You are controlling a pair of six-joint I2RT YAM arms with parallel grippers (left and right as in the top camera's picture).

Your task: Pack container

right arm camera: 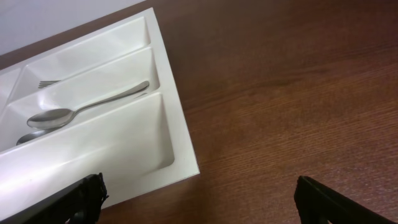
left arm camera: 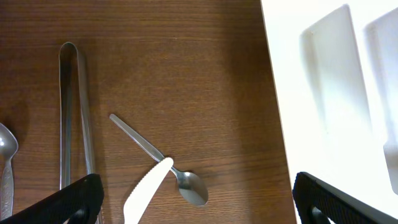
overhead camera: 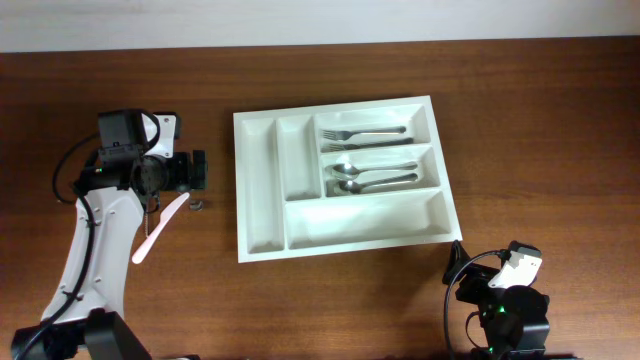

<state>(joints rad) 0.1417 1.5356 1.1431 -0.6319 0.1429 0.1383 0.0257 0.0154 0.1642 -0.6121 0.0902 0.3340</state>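
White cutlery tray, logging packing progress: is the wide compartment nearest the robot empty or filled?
Empty: the near compartment of the large white plastic cutlery tray shows bare floor overhead; metal forks and spoons lie in compartments beyond.

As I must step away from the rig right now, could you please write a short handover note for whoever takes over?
Left gripper: open, empty, over the table left of the container.
Right gripper: open, empty, by a corner of the container.
Done: forks in one wide compartment, spoons in the next.
Left: white plastic knife, small spoon, tongs and another spoon lie on the table by the left arm. The third wide compartment and both narrow ones are empty.
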